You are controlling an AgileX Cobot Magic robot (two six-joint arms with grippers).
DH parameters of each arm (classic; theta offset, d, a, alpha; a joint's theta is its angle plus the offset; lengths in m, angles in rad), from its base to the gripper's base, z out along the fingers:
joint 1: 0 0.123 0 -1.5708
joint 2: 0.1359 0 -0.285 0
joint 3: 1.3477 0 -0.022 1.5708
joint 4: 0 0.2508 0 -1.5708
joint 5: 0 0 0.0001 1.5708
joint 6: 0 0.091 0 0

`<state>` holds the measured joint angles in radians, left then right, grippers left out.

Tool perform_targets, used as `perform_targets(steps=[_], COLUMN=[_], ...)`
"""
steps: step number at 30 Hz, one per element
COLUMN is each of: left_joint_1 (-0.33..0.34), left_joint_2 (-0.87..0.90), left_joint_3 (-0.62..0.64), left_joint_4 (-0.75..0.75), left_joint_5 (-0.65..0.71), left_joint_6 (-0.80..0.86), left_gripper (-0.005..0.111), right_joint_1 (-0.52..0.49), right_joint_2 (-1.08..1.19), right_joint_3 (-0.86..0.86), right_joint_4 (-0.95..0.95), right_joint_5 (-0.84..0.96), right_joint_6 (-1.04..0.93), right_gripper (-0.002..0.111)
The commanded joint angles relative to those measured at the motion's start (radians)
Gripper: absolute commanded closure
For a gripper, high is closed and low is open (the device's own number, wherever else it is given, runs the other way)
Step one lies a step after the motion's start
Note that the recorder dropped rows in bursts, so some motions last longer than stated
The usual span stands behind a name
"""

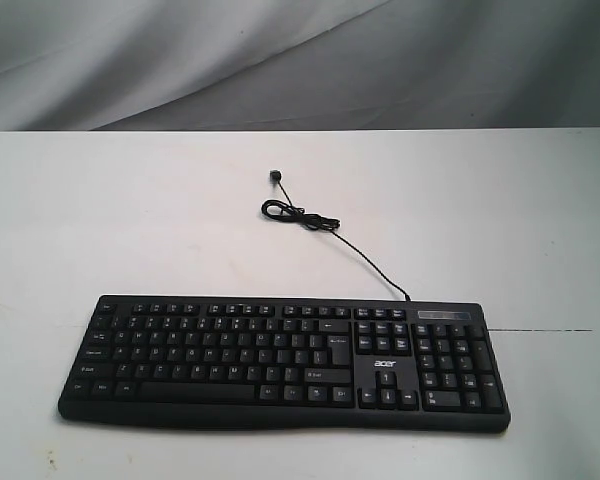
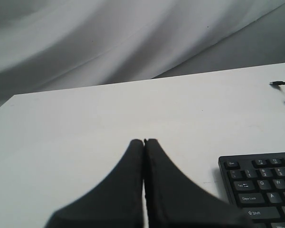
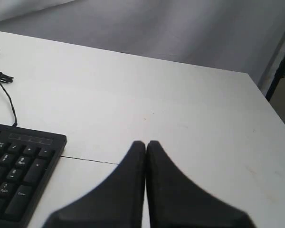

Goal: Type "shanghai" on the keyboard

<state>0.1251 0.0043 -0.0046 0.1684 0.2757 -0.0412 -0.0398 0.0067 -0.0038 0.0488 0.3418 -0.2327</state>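
Keyboard (image 1: 285, 362) lies flat at the near edge of the white table (image 1: 130, 220), cable (image 1: 320, 225) trailing back from it in a loop. Left gripper (image 2: 144, 142): jaws pressed together, off the Esc end. Right gripper (image 3: 146, 144): jaws together, beside the number pad. Neither touches a key.

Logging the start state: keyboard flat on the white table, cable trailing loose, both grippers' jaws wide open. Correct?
Only the jaws are wrong: the left gripper and right gripper both have their jaws shut, as each wrist view shows. The keyboard does lie flat on the table, cable loose.
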Motion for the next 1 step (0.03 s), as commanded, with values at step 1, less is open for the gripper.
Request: perform_targets(steps=[1], left_joint_1=[-0.007], left_joint_2=[-0.004], left_joint_3=[0.005], left_joint_4=[-0.002], left_joint_5=[-0.010], left_joint_6=[-0.004], left_gripper=[0.107], right_joint_1=[-0.008], right_joint_2=[-0.007], right_joint_3=[0.004], right_joint_4=[-0.012], right_joint_5=[-0.001], right_joint_6=[0.004], right_gripper=[0.108])
